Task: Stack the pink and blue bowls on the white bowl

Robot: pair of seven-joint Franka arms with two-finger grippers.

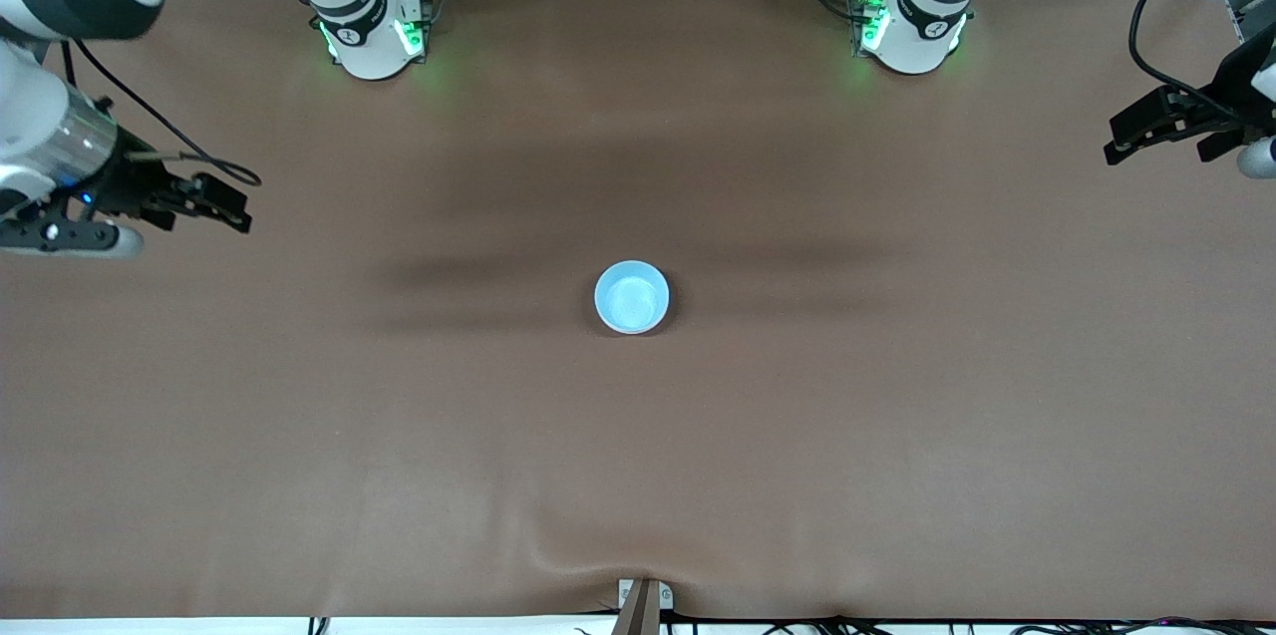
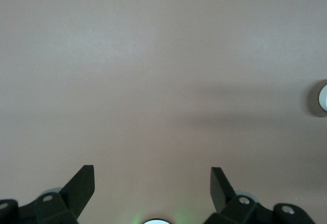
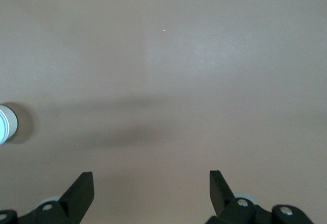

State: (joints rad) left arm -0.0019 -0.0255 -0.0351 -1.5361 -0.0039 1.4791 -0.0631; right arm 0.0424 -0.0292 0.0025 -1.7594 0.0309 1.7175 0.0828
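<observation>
A: Since the broad brown cloth-covered bench (image 1: 897, 436) shows one bowl, where is it?

B: The small round light-blue plastic bowl (image 1: 632, 297) sits mid-bench, upright. Pink and white bowls aren't visible; perhaps they're nested beneath it, but I can't tell.

A: And the arms?

B: The left waits; the right is moving. The right claw (image 1: 231, 206) hangs well apart from the bowl toward the right arm's end, fingers spread, empty. The left claw (image 1: 1121, 145) hangs well apart toward the left arm's end, likewise spread.

A: Handling?

B: Probably light, stiff, slick; I'd pinch the rim wall.
</observation>
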